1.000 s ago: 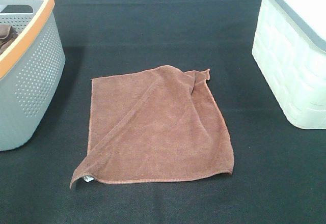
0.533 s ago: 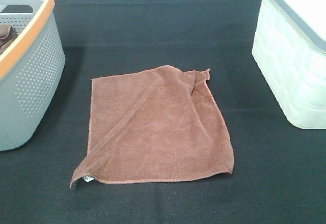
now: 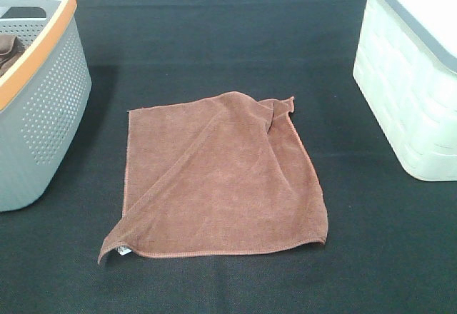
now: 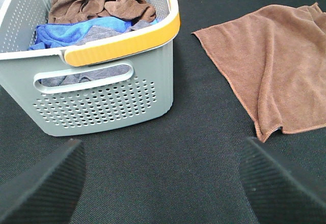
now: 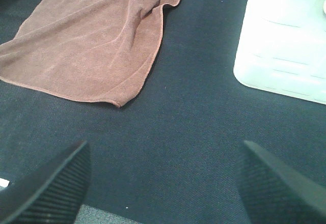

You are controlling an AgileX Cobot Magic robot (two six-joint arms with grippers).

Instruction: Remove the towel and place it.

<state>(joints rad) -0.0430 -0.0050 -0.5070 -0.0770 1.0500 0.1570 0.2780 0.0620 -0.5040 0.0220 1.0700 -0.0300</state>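
The reddish-brown towel (image 3: 221,178) lies spread on the black table between the two baskets, with one far corner folded over and a small white tag at its near left corner. The left wrist view (image 4: 275,66) and the right wrist view (image 5: 86,40) both show it flat on the cloth. My left gripper (image 4: 163,183) is open over bare black cloth, short of the towel and beside the grey basket. My right gripper (image 5: 163,183) is open too, nothing between its fingers, away from the towel. Neither arm appears in the exterior high view.
A grey perforated basket with an orange rim (image 3: 43,107) stands at the left; it holds a darker brown bunched cloth (image 4: 102,2) and a blue cloth (image 4: 81,30). A white basket (image 3: 414,93) stands at the right, also in the right wrist view (image 5: 285,46).
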